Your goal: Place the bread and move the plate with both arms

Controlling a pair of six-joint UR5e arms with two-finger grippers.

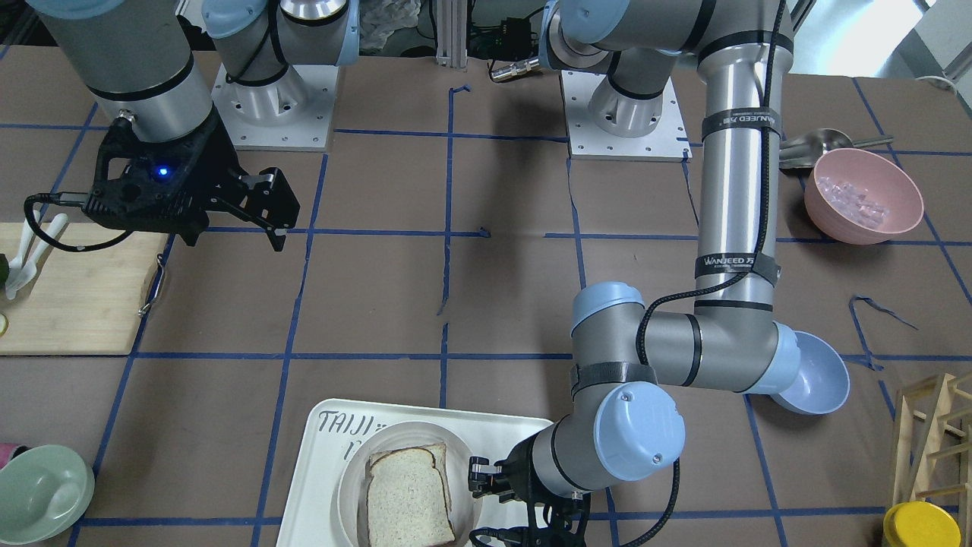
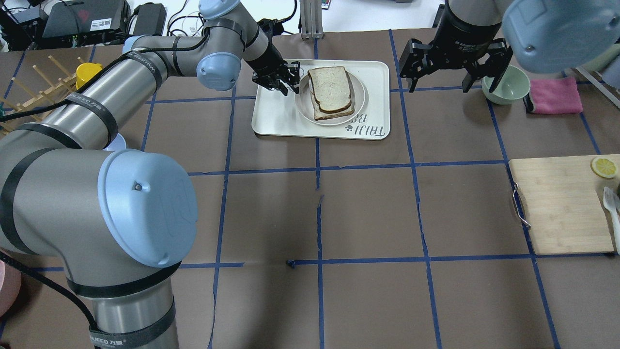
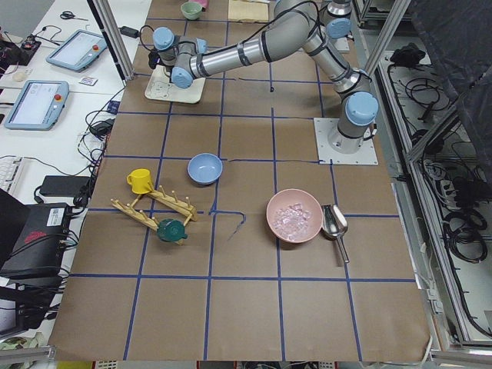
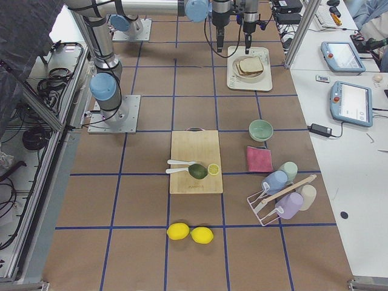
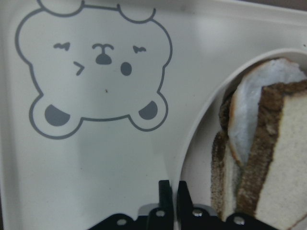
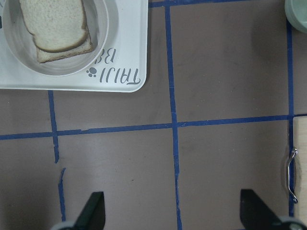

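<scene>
Two bread slices are stacked on the round cream plate (image 2: 359,97), which stands on the white tray (image 2: 276,116). The top slice, the bread (image 2: 330,87), has a dark brown crust; it also shows in the front view (image 1: 406,494) and the right wrist view (image 6: 53,21). My left gripper (image 2: 289,83) is at the plate's left rim. In the left wrist view its fingers (image 5: 165,199) are slightly open right on the rim (image 5: 201,124), beside the bread (image 5: 283,158). My right gripper (image 2: 448,83) is open and empty, above the table to the right of the tray; it also shows in the right wrist view (image 6: 175,215).
A green bowl (image 2: 506,85) and a pink cloth (image 2: 554,96) lie right of the right gripper. A wooden cutting board (image 2: 562,203) with a lemon slice (image 2: 604,167) is at the right. A blue bowl (image 1: 816,376) sits under the left arm's elbow, and a pink bowl (image 1: 862,196) lies beyond it.
</scene>
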